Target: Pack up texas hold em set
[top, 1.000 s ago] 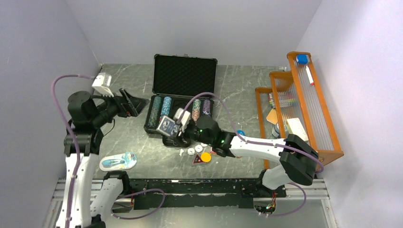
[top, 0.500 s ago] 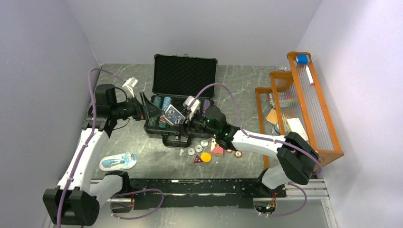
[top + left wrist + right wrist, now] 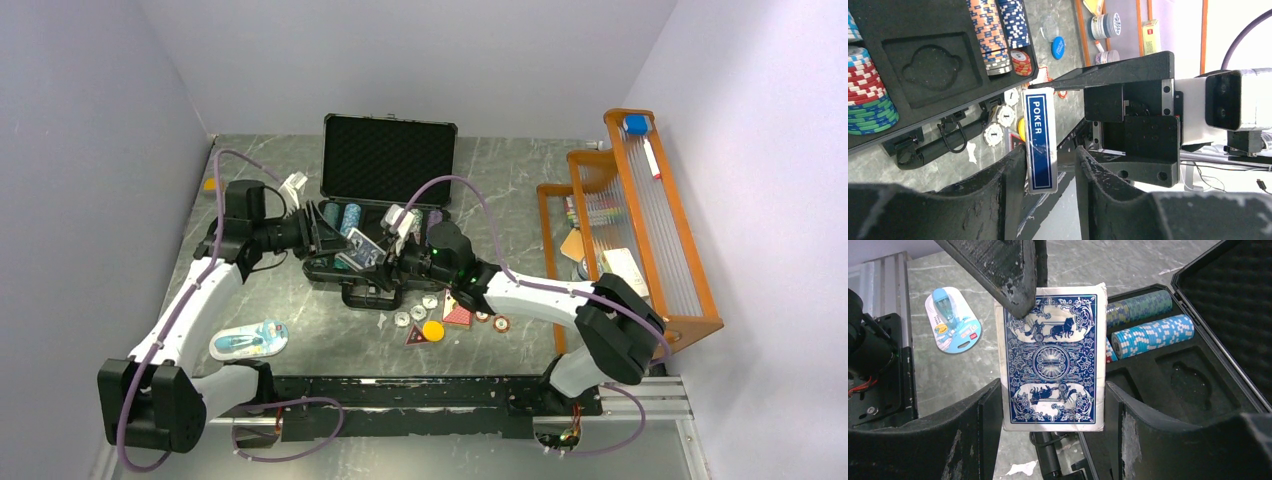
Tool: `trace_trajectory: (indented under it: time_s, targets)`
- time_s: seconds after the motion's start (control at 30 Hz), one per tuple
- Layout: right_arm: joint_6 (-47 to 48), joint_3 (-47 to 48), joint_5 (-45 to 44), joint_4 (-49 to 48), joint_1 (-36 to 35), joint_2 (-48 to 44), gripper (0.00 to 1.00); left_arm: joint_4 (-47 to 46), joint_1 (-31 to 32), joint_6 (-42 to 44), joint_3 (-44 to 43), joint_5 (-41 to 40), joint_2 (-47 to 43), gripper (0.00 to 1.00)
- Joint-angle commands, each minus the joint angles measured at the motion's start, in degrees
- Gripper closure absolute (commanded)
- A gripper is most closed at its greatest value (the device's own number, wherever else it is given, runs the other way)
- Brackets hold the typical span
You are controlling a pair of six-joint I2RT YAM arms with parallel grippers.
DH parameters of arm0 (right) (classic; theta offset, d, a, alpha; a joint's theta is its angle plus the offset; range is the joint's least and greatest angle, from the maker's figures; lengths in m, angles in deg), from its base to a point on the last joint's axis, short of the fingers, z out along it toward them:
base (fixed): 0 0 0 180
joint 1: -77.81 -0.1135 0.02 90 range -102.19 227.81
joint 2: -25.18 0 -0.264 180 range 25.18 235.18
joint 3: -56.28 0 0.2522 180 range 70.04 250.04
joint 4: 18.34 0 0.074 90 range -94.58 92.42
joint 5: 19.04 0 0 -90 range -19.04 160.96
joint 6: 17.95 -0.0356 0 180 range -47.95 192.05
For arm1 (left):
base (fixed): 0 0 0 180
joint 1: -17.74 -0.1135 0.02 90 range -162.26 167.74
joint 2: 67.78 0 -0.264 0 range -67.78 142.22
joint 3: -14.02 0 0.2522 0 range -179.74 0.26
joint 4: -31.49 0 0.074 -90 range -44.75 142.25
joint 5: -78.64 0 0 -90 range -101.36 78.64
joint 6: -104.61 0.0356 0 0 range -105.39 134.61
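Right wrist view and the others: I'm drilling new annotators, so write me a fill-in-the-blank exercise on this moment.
The right gripper holds the ___ card deck between its fingers.
The left gripper straddles the deck's edge, printed with the word ___.
The briefcase lid stands ___.
The poker chips lie in rows ___ the briefcase.
Missing words: blue; POKER; open; inside.

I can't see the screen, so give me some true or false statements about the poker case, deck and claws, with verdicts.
The black case is open. True.
The right claw holds a red deck. False: it holds the blue card deck.
Striped chips lie in the case. True.
The yellow disc lies inside the case. False: it lies on the table in front of it.
The left claw has a finger on each side of the deck. True.
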Motion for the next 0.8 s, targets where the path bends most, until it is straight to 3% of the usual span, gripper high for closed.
trace_trajectory:
  time_s: [0.0,0.1,0.2,0.27,0.37,0.6,0.77]
  targets:
    - [0.4,2.6,2.3,-1.8,0.3,0.2,0.47,-1.9,1.7,-1.2,0.6,0.9,0.1,0.56]
    - [0.3,2.6,3.1,-1.8,0.4,0.1,0.48,-2.0,2.0,-1.3,1.0,0.9,0.5,0.61]
    - [0.3,2.3,3.6,-1.6,0.3,-0.3,0.46,-3.2,2.5,-1.7,1.0,1.1,0.8,0.80]
    - [-0.1,2.6,3.1,-0.4,0.4,-0.7,0.31,-3.7,2.6,-1.2,0.3,0.3,0.9,0.92]
    - [-2.2,2.4,-2.4,1.9,0.4,-2.3,0.02,-5.4,2.6,-0.8,-0.7,-2.1,0.3,0.93]
    - [-15.4,-1.7,-17.1,5.0,0.6,-10.8,0.00,-15.0,2.7,-1.4,1.3,-14.4,2.1,0.93]
    - [-24.8,-4.0,-20.0,13.0,0.6,-17.3,0.01,-28.2,3.3,-3.4,4.4,-19.1,5.8,0.93]
